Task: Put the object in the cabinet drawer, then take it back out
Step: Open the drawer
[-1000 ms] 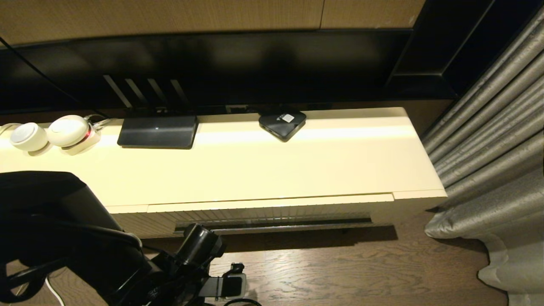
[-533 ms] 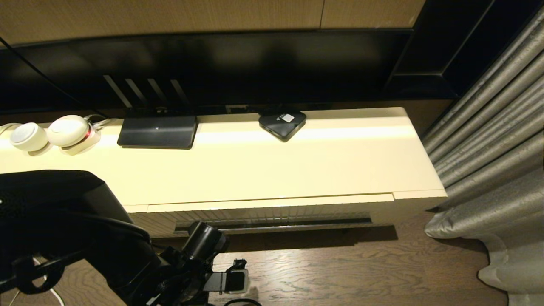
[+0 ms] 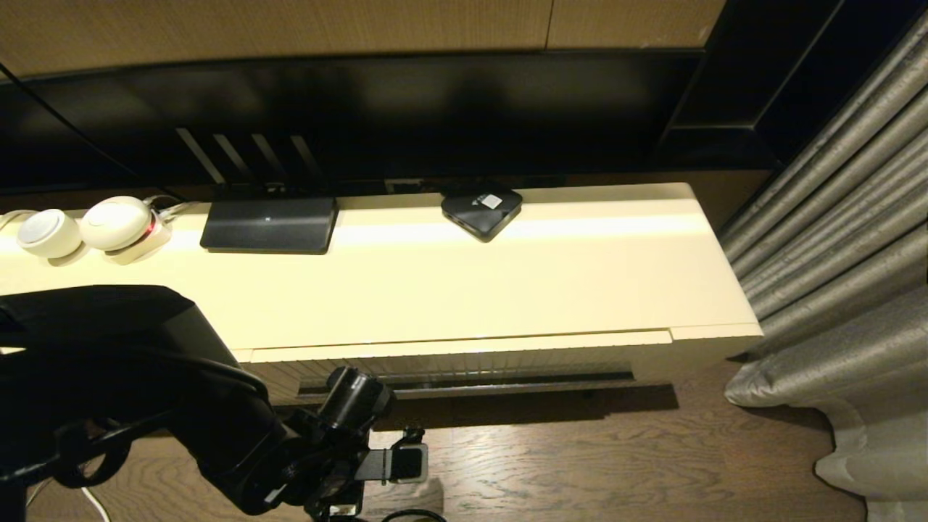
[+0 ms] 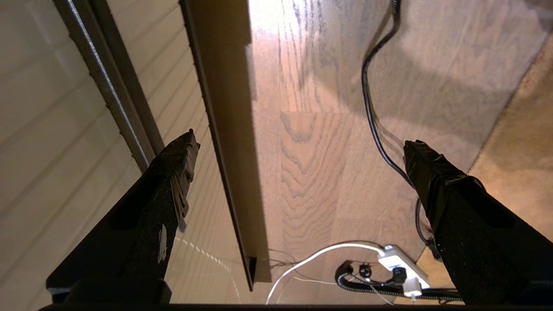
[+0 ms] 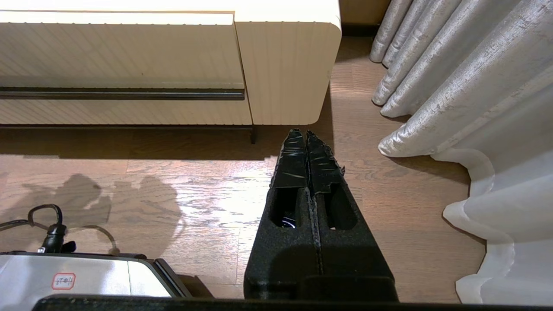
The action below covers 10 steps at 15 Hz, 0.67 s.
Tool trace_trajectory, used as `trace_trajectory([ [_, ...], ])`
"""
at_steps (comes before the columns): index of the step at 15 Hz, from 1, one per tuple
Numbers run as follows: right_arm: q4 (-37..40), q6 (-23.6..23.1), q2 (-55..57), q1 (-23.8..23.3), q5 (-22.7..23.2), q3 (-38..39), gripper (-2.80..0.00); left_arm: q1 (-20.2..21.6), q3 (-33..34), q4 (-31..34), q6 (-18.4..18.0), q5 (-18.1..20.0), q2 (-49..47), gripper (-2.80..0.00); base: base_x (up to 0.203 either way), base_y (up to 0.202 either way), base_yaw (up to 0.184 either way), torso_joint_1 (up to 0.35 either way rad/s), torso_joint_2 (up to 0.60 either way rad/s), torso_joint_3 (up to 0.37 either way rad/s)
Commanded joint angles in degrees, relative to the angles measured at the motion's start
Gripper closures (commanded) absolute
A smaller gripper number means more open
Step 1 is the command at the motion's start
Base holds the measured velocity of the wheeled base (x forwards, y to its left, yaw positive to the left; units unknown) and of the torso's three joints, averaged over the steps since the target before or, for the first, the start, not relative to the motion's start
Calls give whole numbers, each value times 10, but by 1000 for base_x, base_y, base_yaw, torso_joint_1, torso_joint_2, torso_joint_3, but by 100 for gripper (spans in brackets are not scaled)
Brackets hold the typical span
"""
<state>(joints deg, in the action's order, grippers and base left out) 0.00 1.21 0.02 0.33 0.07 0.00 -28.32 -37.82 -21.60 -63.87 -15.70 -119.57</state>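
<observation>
A: Head view first. Which step is this?

B: I'd judge the opening step. The cabinet drawer (image 3: 464, 357) is shut flush, and the left end effector (image 3: 395, 464) sits low over the wooden floor (image 3: 580, 464), in front of and just below the dark slot handle (image 3: 471, 382), not touching it. No water bottle shows in any view, so I can't say where it is.

A: Left wrist view?

B: The left end effector (image 4: 298, 147) has its fingers spread wide with nothing between them. One finger (image 4: 173, 172) lies over the ribbed front close to the handle rail (image 4: 116, 108); the other is out over the floor, near a black cable (image 4: 371, 108).

A: So the next move?

B: Probably getting a fingertip into the slot, then pulling straight outward. The slot is narrow and the cabinet's lower edge is close; the floor side is roomier.

A: Right wrist view?

B: The right end effector (image 5: 306, 142) is pressed together, empty, parked beside the cabinet's end, with the curtain (image 5: 453, 86) on its far side.
</observation>
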Motion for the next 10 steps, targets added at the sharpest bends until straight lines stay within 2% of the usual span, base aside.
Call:
trace_trajectory([
  [1,0,0,1,0,-1,0,0,7,-5,-4,-2,3,-8,-280,0,0,0,0,0,0],
  [3,0,0,1,0,-1,1,0,14,-7,-11,2,13,-17,-280,0,0,0,0,0,0],
  [10,0,0,1,0,0,1,0,26,-31,-23,1,15,-26,-280,0,0,0,0,0,0],
])
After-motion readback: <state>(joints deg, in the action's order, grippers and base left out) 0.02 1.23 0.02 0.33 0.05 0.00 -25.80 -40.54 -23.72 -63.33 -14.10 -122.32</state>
